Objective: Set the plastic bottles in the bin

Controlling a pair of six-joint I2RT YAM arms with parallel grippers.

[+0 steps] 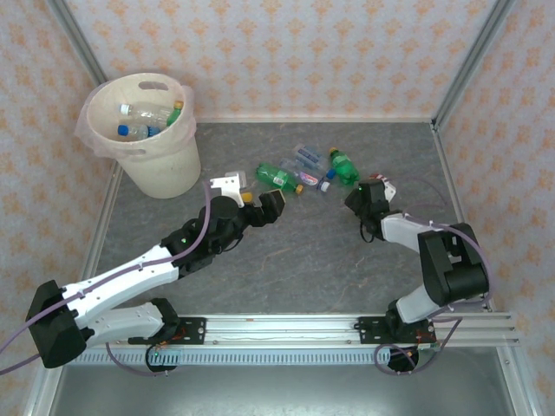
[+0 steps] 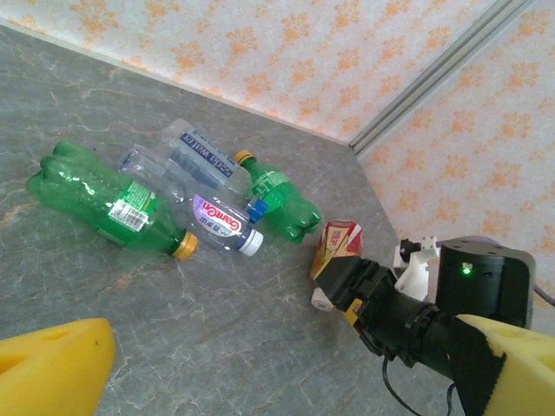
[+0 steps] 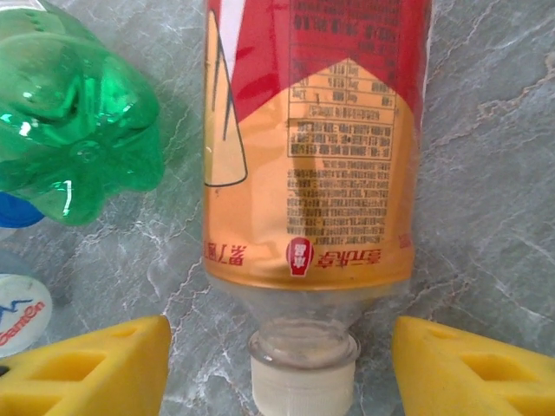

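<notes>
The cream bin (image 1: 165,173) stands at the back left with several bottles inside. On the table lie a green bottle with a yellow cap (image 2: 108,204), two clear bottles (image 2: 217,221) (image 2: 195,156) and a second green bottle (image 2: 277,204). A clear bottle with a red and orange label (image 3: 312,147) lies to their right, its white cap (image 3: 303,386) towards my right gripper (image 3: 282,368). That gripper is open, one yellow fingertip (image 3: 87,368) on each side of the neck without touching it. My left gripper (image 1: 264,206) is open and empty, held high above the table.
Patterned walls with metal corner posts close the table at the back and sides. The right arm's wrist (image 2: 486,286) sits close beside the red-labelled bottle (image 2: 340,243). Bare grey tabletop (image 1: 303,251) lies between the arms.
</notes>
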